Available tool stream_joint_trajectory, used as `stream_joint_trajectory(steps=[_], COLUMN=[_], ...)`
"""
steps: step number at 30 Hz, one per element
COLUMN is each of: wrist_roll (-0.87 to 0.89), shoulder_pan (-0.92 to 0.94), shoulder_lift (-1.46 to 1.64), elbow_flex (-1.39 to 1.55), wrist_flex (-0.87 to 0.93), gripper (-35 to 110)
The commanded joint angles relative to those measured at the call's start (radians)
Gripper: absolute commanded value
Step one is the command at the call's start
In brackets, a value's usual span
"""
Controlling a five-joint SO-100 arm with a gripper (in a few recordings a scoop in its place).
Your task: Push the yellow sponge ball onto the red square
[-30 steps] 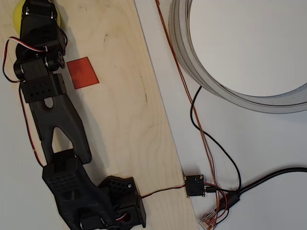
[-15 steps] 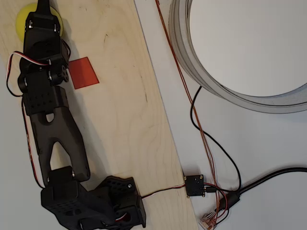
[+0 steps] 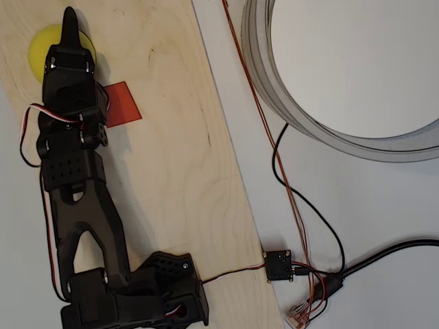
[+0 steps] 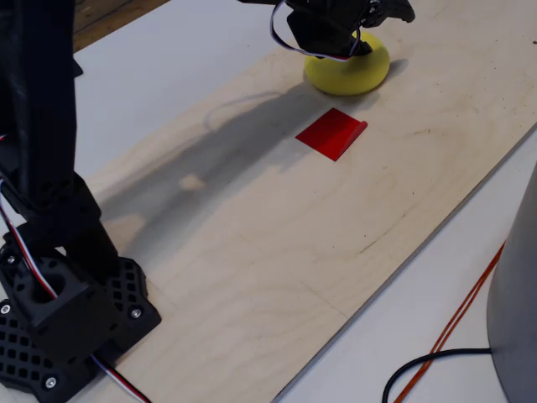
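The yellow sponge ball (image 3: 42,49) lies near the top left of the plywood board, its right part hidden under my black gripper (image 3: 69,17). The gripper hangs over the ball, its fingers part open. The red square (image 3: 125,103) lies flat just below and right of the ball, its left edge covered by my wrist. In the fixed view the ball (image 4: 348,74) sits just beyond the red square (image 4: 333,133) with a thin gap of wood between them, and the gripper (image 4: 401,10) is above the ball's top.
The plywood board (image 3: 178,171) runs slantwise, its right edge well away from the square's side. A large grey-white ring (image 3: 274,82) stands on the white table at upper right. Orange and black cables (image 3: 288,185) and a small circuit board (image 3: 279,265) lie right of the board. The arm's base (image 3: 137,301) sits at lower left.
My arm has swung to the right and drawn back down the overhead picture. The ball has shifted right and down with it, closer to the red square.
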Motion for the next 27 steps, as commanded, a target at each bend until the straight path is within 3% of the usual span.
stream_joint_trajectory(steps=[1,27], wrist_roll=[0.008,-0.011], shoulder_pan=[-0.011,-0.025], shoulder_lift=[0.066,0.414], elbow_flex=[0.091,0.534], wrist_flex=[-0.014,-0.103], gripper=[25,25])
